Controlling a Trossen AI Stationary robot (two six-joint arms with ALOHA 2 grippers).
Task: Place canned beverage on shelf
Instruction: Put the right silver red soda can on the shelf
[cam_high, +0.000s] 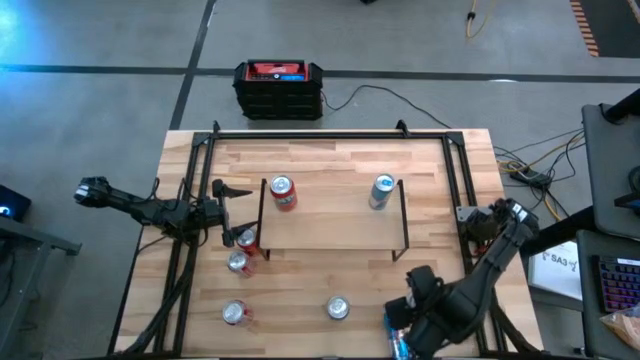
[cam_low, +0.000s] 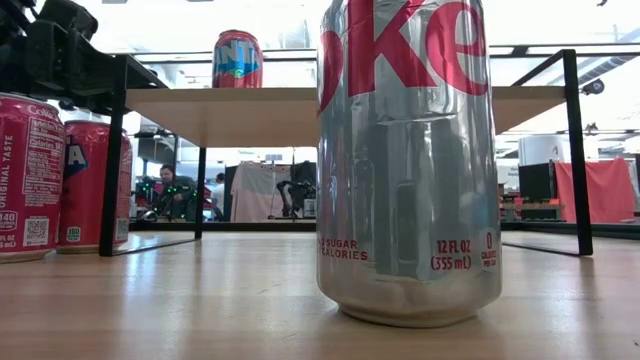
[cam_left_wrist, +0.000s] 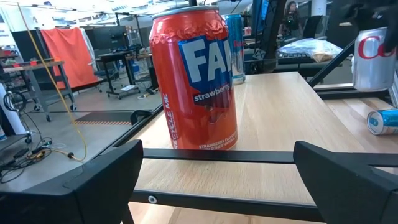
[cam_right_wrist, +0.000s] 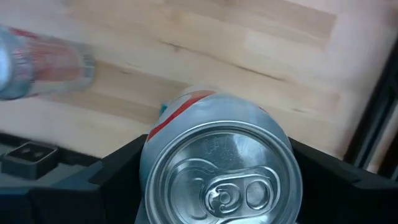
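Note:
The shelf (cam_high: 335, 228) stands mid-table. On its top stand a red strawberry soda can (cam_high: 283, 192) near the left end and a silver-blue can (cam_high: 381, 190) near the right end. My left gripper (cam_high: 238, 213) is open and empty at the shelf's left end. In the left wrist view its fingers stand apart, short of the red can (cam_left_wrist: 194, 78). My right gripper (cam_high: 420, 283), near the table's front right, is shut on a silver can with red marking (cam_right_wrist: 221, 168), which the gripper hides in the high view. My right gripper holds the silver can by its side wall just below the top rim (cam_right_wrist: 152, 162), one finger (cam_right_wrist: 115, 171) on each side. The fingers come from above, pointing down along the can, and its lid faces the wrist camera. Whether the can's base rests on the table, I cannot tell.
Two red cans (cam_high: 243, 250) stand on the table by the shelf's front left leg. A red can (cam_high: 235, 312) and a silver cola can (cam_high: 338, 308) stand near the front edge. A blue can (cam_high: 398, 342) lies under my right arm. A black-and-red box (cam_high: 279, 88) sits beyond the table.

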